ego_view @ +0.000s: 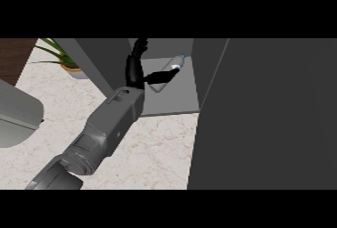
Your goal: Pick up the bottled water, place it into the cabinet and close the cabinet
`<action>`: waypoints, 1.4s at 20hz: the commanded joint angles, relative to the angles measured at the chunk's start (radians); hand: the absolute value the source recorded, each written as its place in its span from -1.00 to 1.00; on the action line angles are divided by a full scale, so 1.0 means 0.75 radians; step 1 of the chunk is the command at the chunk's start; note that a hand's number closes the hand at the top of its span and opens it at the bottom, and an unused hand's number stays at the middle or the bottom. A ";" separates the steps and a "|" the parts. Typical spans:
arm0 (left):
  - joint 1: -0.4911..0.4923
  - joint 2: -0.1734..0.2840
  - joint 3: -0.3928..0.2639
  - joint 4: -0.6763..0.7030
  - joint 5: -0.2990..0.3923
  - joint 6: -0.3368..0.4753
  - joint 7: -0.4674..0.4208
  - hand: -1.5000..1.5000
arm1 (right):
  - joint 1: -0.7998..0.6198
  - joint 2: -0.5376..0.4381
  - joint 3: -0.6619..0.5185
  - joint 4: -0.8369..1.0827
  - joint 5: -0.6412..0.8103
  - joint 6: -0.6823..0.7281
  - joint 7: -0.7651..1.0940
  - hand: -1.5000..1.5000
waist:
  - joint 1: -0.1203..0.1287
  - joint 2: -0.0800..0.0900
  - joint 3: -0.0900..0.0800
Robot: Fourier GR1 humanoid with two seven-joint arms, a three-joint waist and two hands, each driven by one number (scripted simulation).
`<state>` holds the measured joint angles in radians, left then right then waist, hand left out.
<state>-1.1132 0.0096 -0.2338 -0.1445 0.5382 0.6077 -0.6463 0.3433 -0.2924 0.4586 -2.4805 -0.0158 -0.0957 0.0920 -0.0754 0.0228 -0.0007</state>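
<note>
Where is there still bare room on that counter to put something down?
The marble counter is bare between the forearm and the dark cabinet door, and left of the forearm toward the grey appliance and the potted plant. It is crowded inside the cabinet, where the left hand and the bottled water fill the opening.

- This is a kitchen in a home, seen from above.
- The desk [158, 147] has a pale marble-like top with faint brown veining, the kind used for kitchen worktops.
- A dark grey cabinet [263, 111] stands on it, its door open and a light grey shelf [172, 104] showing inside.
- A potted plant [66, 62] with thin green leaves sits in the far left corner, a homely touch.
- At the left edge is a grey rounded appliance [16, 118]; what it is cannot be told.
- A strip of dark wood [14, 53] shows at the upper left.
</note>
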 commanded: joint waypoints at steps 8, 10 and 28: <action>-0.074 0.014 0.030 0.067 -0.024 -0.099 -0.037 -1.00 | -0.036 0.038 0.007 -0.058 -0.034 -0.003 0.075 -1.00 | 0.007 0.008 -0.002; -0.096 -0.002 0.033 0.054 -0.028 -0.130 -0.016 -1.00 | 0.022 -0.010 -0.064 -0.118 -0.070 0.023 0.083 -1.00 | 0.010 -0.001 0.000; 0.132 -0.013 -0.077 -0.498 0.179 -0.488 0.064 -1.00 | -0.005 0.052 -0.068 -0.057 -0.006 0.017 0.081 -1.00 | 0.078 -0.038 0.001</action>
<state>-1.0653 0.0000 -0.2439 -0.3857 0.6250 0.2285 -0.6536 0.3258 -0.2672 0.4047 -2.4834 -0.0241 -0.0737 0.1357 -0.0302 0.0007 -0.0002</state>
